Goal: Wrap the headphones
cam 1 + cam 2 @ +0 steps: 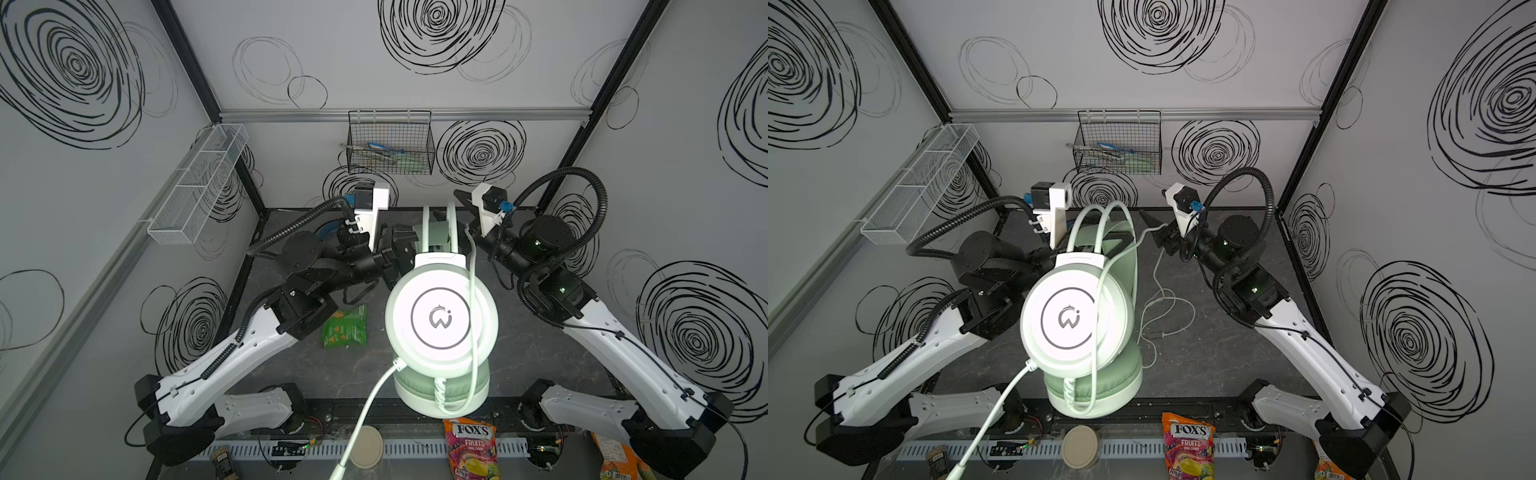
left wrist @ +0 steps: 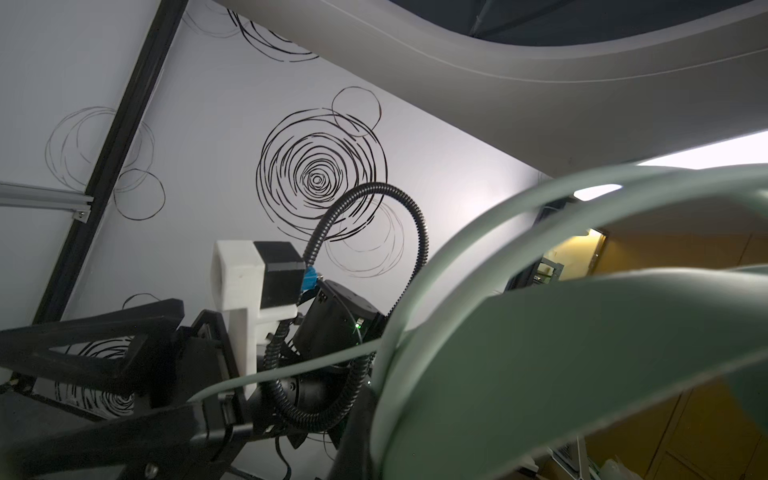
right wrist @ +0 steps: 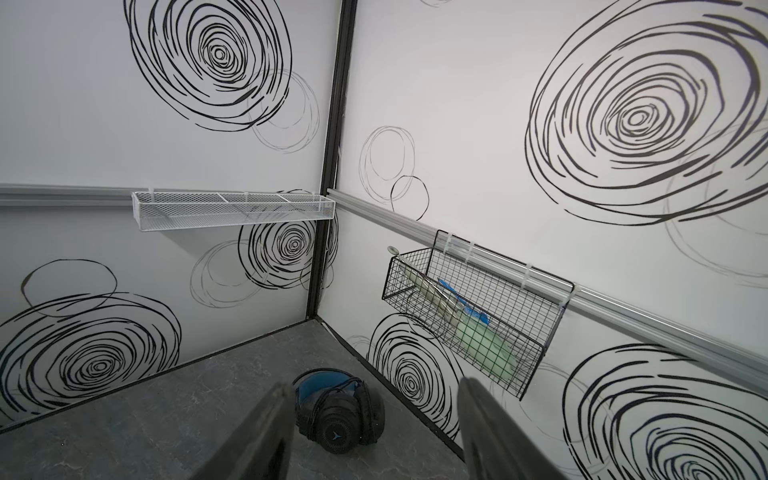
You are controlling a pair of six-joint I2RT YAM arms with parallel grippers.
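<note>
Mint green headphones (image 1: 440,320) hung raised in our left jaws, which were clamped tight on the headband (image 1: 452,224). Our right jaws stood well apart, gripping nothing, the pale cable (image 1: 472,266) close beside them; black headphones (image 3: 338,419) lay on the counter (image 3: 145,415) beyond them.

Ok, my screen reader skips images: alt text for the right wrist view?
The right gripper, open, frames the black headphones lying on the grey table by the corner. A black wire basket and white mesh shelf hang on the walls.
</note>
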